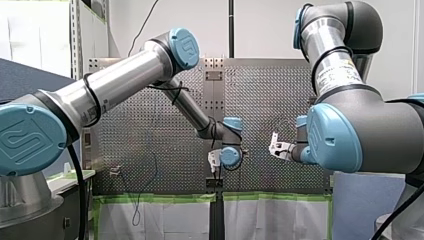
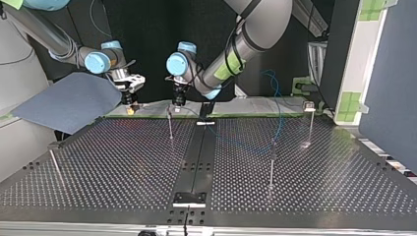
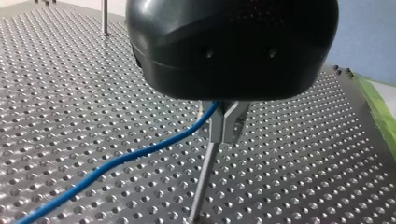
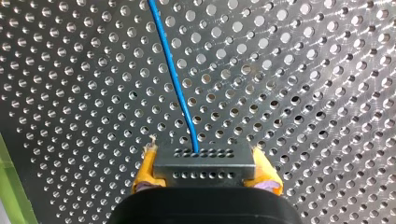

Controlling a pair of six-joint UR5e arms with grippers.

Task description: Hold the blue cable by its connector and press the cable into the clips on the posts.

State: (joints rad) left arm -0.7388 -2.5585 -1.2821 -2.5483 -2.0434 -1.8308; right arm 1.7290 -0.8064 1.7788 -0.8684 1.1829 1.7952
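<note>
Front view, arms: my left gripper (image 1: 214, 161) and my right gripper (image 1: 275, 146) hang near each other over the middle of the perforated table (image 1: 150, 125), apart, not touching.
Front view, tools: too small here to tell how the fingers stand.
Top view, right arm: it comes in at the view's left, and yellow pads show at its gripper's tip, low over the table's far edge.
Top view, left arm: it comes in further to the right, and its gripper sits right over the top of a thin post (image 2: 170, 129).
Top view, cable: the blue cable (image 2: 278, 105) loops down at the view's right towards a second post (image 2: 272, 164). Its run from there to the grippers is too faint to follow.
Top view, other posts: one stands at the far right (image 2: 310, 120) and one leans near the left edge (image 2: 55, 167).
Left wrist view, tool: the metal fingers (image 3: 218, 125) are drawn narrow and pinch the blue cable directly above the post's top.
Left wrist view, cable: it trails away from the fingers, slanting down above the table.
Right wrist view, tool: the yellow pads (image 4: 145, 170) clamp the dark connector (image 4: 204, 163) from both sides.
Right wrist view, cable: it leaves the middle of the connector and runs straight ahead of the gripper over the table.
</note>
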